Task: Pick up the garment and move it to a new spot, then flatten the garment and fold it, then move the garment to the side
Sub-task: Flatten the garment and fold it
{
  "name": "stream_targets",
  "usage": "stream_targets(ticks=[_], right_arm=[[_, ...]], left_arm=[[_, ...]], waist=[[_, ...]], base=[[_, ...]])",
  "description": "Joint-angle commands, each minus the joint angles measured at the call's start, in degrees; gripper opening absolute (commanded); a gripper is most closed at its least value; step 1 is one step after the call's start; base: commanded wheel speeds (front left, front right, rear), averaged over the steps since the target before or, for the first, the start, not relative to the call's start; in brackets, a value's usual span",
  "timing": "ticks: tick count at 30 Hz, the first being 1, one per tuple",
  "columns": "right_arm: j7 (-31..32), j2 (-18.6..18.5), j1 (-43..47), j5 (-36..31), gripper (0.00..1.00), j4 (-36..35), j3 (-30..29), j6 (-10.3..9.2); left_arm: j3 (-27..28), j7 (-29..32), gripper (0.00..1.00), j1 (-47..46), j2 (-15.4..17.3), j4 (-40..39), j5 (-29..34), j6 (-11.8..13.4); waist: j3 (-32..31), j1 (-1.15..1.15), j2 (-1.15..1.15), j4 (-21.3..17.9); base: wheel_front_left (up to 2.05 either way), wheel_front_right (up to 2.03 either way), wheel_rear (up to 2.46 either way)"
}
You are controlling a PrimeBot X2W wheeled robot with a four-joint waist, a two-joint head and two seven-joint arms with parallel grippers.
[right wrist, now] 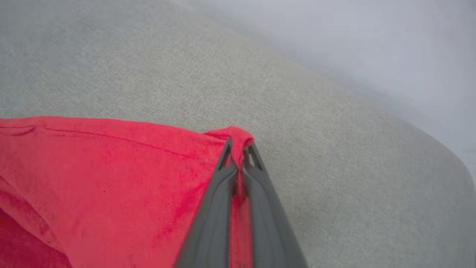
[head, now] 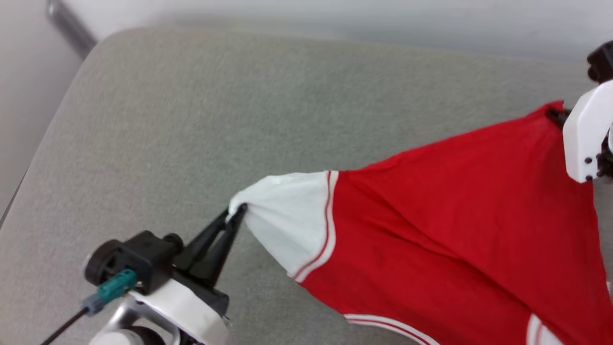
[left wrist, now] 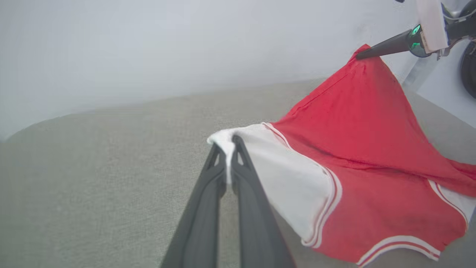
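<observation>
The garment (head: 459,230) is stretched between the two claws over the right half of a grey cloth-covered surface (head: 239,105). The left gripper (head: 237,213) is pinched tight on the tip of the white sleeve (head: 287,220), its two dark fingers pressed together with a fold of white cloth between them. The right gripper (head: 555,115) is clamped on a red corner of the shirt near the right border of the head view, and in the right wrist view a small roll of red cloth bulges over its fingertips (right wrist: 227,149). The top edge of the shirt runs in a nearly straight, taut line from one grip to the other. Below it the red body slopes down and runs out of the bottom of the head view, where the red-and-white striped trim (head: 383,322) shows. Whether that lower edge touches the surface cannot be told. To the left of the sleeve and beyond the taut top edge, the grey surface lies bare up to its far edge and its rounded far-left corner. Past the far edge is a pale wall (head: 335,14), and a dark grey bar (head: 69,26) slants just beyond the rounded corner.
</observation>
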Motion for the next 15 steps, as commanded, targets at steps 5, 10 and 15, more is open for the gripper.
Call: stream_targets(ticks=[5,10,15], right_arm=[[-2.70,-1.40,-1.69,1.73,0.00,-2.47,0.65,-0.03],[-5.35,-2.26,-2.82,3.36,0.00,-6.04,0.19,-0.03],[-7.97,-2.42,-3.90,4.49,0.00,-10.34,-1.02,-0.03]], left_arm=[[3.60,-0.28,0.00,-0.48,2.53,-2.76,0.63,1.70],[8.02,0.29,0.00,-1.80,5.84,-6.21,0.62,2.95],[12.80,0.09,0.00,-4.79,8.18,-9.52,-0.04,3.79]], waist=[[-6.74,0.00,0.00,-6.15],[-9.93,0.00,0.00,-9.62],[-11.89,0.00,0.00,-12.70]], base=[[0.00,0.00,0.00],[0.00,0.00,0.00],[0.00,0.00,0.00]])
